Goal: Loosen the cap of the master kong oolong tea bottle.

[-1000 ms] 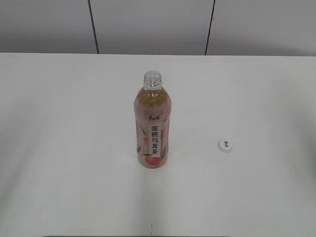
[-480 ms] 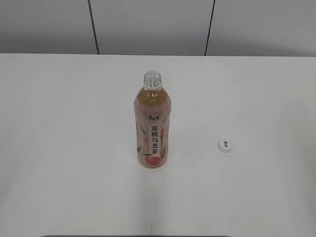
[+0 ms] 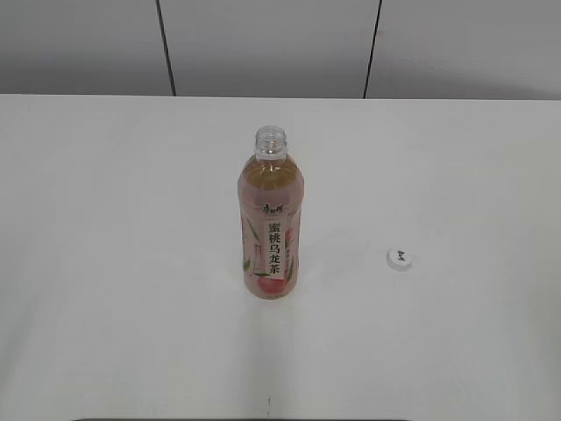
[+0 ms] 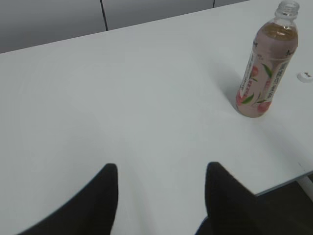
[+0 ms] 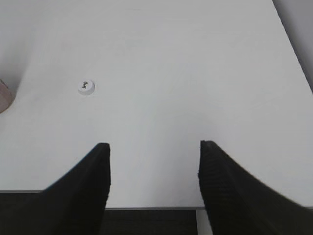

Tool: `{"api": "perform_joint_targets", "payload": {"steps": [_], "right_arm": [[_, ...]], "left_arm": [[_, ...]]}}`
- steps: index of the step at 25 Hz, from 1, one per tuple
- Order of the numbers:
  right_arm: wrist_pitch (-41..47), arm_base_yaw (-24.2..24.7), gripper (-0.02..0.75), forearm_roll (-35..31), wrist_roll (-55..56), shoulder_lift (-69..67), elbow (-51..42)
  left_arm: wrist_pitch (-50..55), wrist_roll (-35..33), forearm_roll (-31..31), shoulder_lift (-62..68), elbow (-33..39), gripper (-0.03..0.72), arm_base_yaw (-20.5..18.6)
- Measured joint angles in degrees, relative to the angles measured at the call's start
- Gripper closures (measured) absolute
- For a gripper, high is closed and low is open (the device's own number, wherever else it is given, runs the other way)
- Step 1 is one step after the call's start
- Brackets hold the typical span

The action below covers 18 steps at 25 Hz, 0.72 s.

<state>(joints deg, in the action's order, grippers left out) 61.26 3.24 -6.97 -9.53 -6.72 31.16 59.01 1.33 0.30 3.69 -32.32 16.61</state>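
The master kong oolong tea bottle [image 3: 271, 224] stands upright mid-table with its neck open; it also shows in the left wrist view [image 4: 266, 63]. The white cap [image 3: 400, 259] lies on the table to the bottle's right, apart from it, and also shows in the right wrist view [image 5: 86, 87] and at the left wrist view's right edge [image 4: 305, 76]. My left gripper [image 4: 161, 169] is open and empty near the table's front edge, far left of the bottle. My right gripper [image 5: 154, 147] is open and empty over the front edge, to the right of the cap. Neither gripper shows in the exterior view.
The white table [image 3: 123, 228] ends at a grey panelled wall [image 3: 263, 44] behind. Its front edge shows in the right wrist view [image 5: 151, 208] and its right edge [image 5: 293, 44] runs close by.
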Motion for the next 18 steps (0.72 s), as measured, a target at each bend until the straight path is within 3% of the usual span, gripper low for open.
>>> {"api": "perform_joint_targets", "payload": {"steps": [4,9,18], "right_arm": [[2.08,0.0,0.302,1.37,-0.19,6.72,-1.31],[2.27,0.0,0.304,4.89,2.58,7.01,-1.5],[2.27,0.0,0.304,5.46,3.17,7.01,-1.57]], "left_arm": [[-0.07,-1.33,-0.3,-2.2,0.17,0.331,0.0],[-0.08,-1.33,-0.3,-4.05,0.33,0.331,0.0],[-0.08,-1.33,-0.73,-4.05,0.33,0.335,0.0]]}}
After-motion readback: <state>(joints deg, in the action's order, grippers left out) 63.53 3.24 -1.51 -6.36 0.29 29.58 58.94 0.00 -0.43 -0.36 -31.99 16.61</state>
